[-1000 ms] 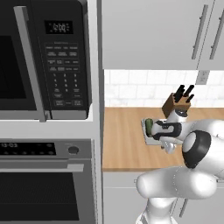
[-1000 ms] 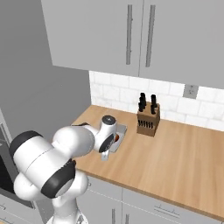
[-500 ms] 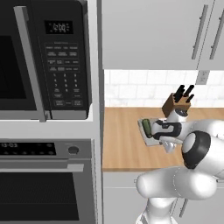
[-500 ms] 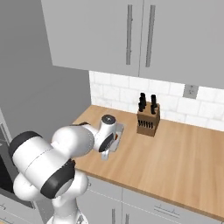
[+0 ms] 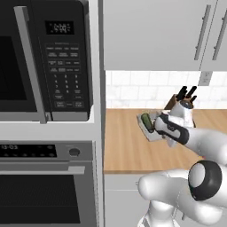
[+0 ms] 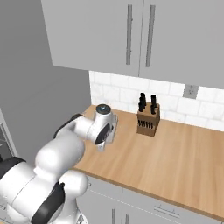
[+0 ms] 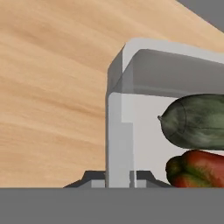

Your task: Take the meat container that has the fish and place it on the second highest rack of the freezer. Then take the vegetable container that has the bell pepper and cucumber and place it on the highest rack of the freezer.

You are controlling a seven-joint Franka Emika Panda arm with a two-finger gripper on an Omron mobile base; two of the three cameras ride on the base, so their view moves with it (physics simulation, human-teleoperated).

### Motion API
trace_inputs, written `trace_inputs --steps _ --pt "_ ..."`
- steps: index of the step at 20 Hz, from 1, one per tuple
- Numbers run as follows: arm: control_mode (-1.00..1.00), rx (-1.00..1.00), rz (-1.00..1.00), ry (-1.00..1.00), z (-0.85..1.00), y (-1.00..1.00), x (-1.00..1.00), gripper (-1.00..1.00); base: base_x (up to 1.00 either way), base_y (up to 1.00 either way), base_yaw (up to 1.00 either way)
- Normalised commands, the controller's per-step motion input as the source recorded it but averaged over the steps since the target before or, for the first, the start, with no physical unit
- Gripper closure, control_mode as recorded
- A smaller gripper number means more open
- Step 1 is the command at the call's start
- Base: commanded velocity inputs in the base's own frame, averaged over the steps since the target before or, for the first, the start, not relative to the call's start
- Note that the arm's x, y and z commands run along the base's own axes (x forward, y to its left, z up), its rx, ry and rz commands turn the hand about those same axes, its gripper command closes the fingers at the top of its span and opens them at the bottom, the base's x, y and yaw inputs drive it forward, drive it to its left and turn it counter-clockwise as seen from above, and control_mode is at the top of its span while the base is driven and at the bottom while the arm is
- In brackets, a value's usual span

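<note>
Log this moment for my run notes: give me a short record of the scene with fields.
container: pale grey tray held above the wooden counter, near its left end
contents: cucumber and bell pepper, side by side
gripper: gripper down at the tray, jaws shut on its side wall
nearby: knife block against the tiled wall
left of counter: microwave above oven
stage: tray gripped, already lifted
</note>
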Motion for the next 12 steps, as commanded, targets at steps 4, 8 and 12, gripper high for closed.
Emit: trace_inputs --steps 4,8,12 --pt "-1.0 0.07 -0.13 0.02 1.0 0.21 -0.26 1.0 0.0 0.0 0.0" --pt "-1.0 0.2 -0.11 0.02 0.7 0.19 -0.72 1.0 0.0 0.0 0.0" --pt "-1.0 0.08 -0.07 -0.14 0.49 0.51 -1.0 1.0 0.0 0.0 0.0"
